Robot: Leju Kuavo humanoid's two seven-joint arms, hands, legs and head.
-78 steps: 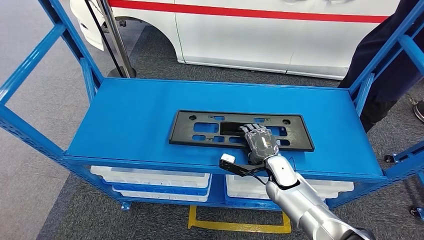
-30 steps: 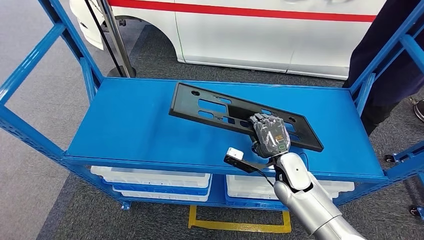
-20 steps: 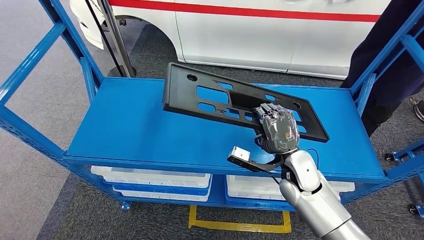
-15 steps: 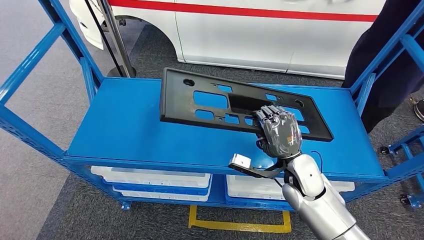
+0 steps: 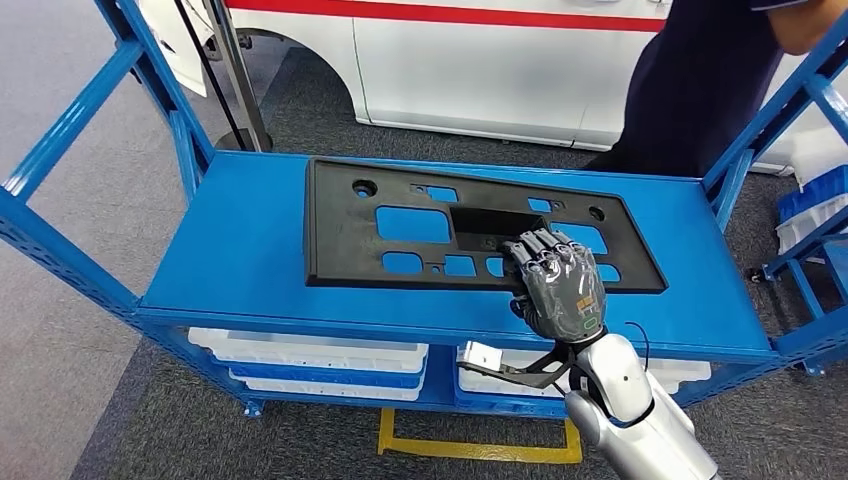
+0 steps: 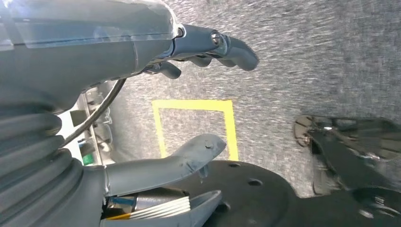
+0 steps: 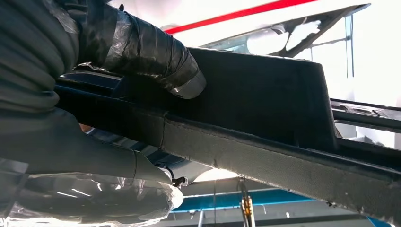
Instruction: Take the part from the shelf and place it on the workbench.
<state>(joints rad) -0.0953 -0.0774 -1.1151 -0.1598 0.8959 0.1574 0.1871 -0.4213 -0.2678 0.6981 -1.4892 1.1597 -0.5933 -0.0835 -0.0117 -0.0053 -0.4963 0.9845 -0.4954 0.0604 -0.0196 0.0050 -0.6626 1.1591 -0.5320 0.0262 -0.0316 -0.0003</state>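
Note:
The part (image 5: 340,235) is a long black plastic plate with several cut-outs. My right hand (image 5: 558,285) grips its near edge towards the right end and holds it lifted over the blue shelf top (image 5: 240,250). In the right wrist view the taped thumb lies on one face of the black plate (image 7: 265,90) while the fingers (image 7: 94,156) lie on the other. My left hand (image 6: 118,47) hangs over the grey carpet, fingers apart and nothing in it.
Blue frame posts (image 5: 60,130) rise at both ends of the shelf. White bins (image 5: 320,355) sit on the lower level. A white car (image 5: 480,60) stands behind, and a person in dark clothes (image 5: 700,90) is at the back right. A yellow floor marking (image 5: 470,450) lies below.
My right hand has lifted the plate off the shelf top, swung its left end up, and brought it nearer, clearly tilted. The person has stepped closer behind the shelf.

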